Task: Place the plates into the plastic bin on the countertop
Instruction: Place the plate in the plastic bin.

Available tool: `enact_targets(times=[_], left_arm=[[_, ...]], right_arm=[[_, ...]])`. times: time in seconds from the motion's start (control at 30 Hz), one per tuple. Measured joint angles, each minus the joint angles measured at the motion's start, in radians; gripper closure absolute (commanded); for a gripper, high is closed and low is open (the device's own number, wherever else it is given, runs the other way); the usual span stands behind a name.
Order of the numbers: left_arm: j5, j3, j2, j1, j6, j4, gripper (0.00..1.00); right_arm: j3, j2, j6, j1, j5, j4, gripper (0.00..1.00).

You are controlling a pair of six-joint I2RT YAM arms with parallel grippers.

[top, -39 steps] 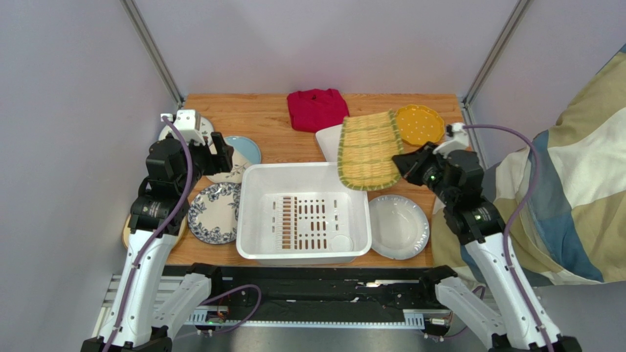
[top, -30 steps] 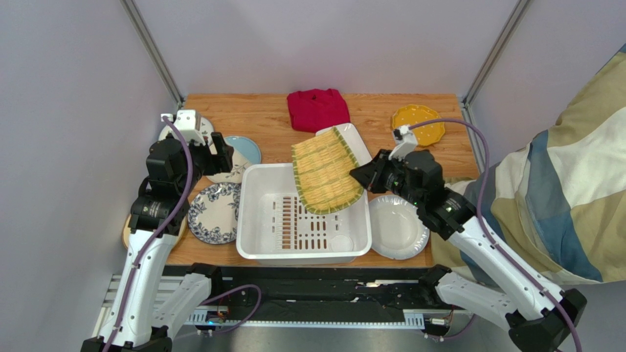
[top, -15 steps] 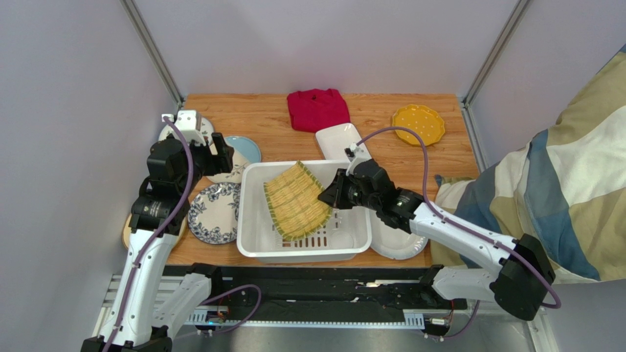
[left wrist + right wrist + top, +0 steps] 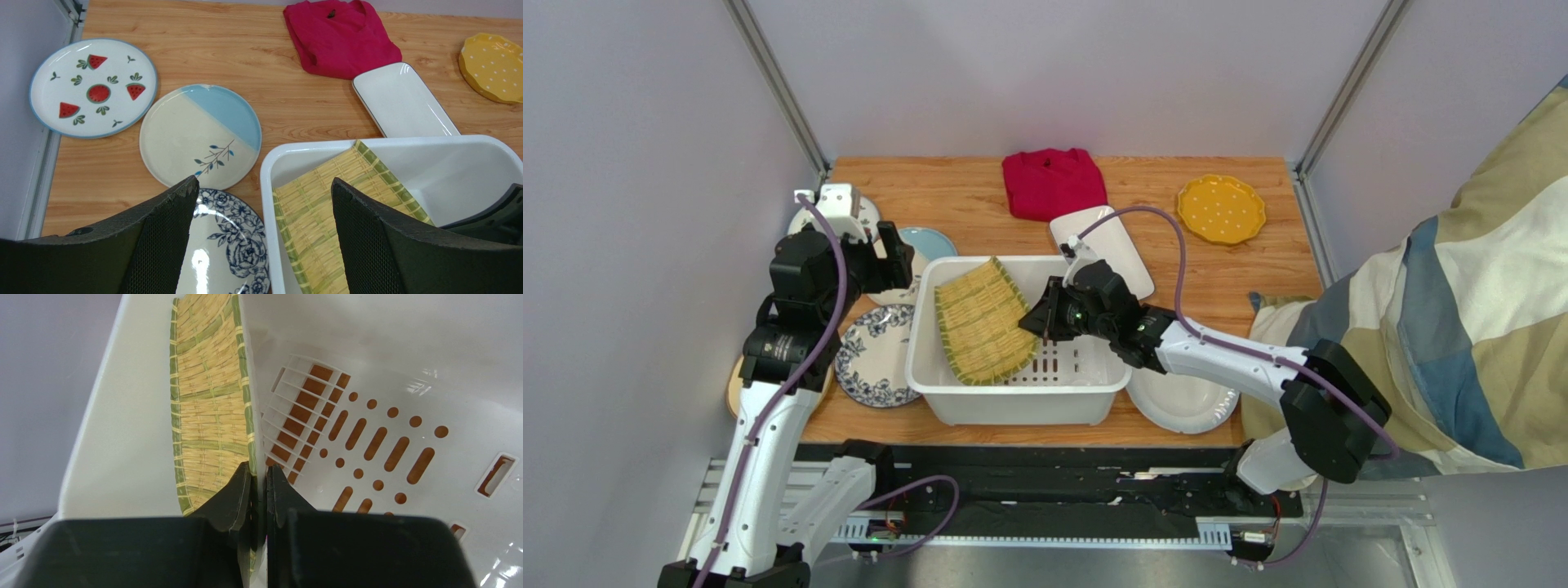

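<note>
The greenish woven-look plate leans tilted against the left side inside the white plastic bin. My right gripper reaches into the bin and is shut on that plate's right edge. The right wrist view shows the jaws pinching the plate above the slotted bottom. My left gripper is open and empty above the plates left of the bin. In the left wrist view its fingers frame the blue floral plate and the bin's rim.
The watermelon plate and cream-and-blue plate lie at the back left. The white rectangular plate, yellow scalloped plate and red cloth lie behind the bin. A white round plate lies to its right, partly under the arm.
My right arm swung the woven plate from the back right down into the bin's left side. The bin slid a little to the left. The left arm stayed still.
</note>
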Motion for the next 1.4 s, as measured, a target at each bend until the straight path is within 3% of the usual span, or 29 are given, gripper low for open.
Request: enact_targets(times=[0.23, 1.1, 1.2, 1.4], left_arm=[[0.0, 0.0, 0.004, -0.006, 0.0, 0.0, 0.16], [0.002, -0.011, 0.005, -0.011, 0.0, 0.0, 0.14], [0.003, -0.011, 0.005, -0.011, 0.0, 0.001, 0.14], [0.003, -0.011, 0.005, -0.011, 0.0, 0.001, 0.14]], right_arm=[[0.011, 0.056, 0.012, 0.001, -0.005, -0.014, 1.0], [-0.09, -0.006, 0.091, 0.02, -0.003, -0.092, 1.0], [-0.089, 0.007, 0.101, 0.023, -0.005, -0.081, 0.92], [-0.061, 0.036, 0.089, 0.035, 0.019, -0.109, 0.59]])
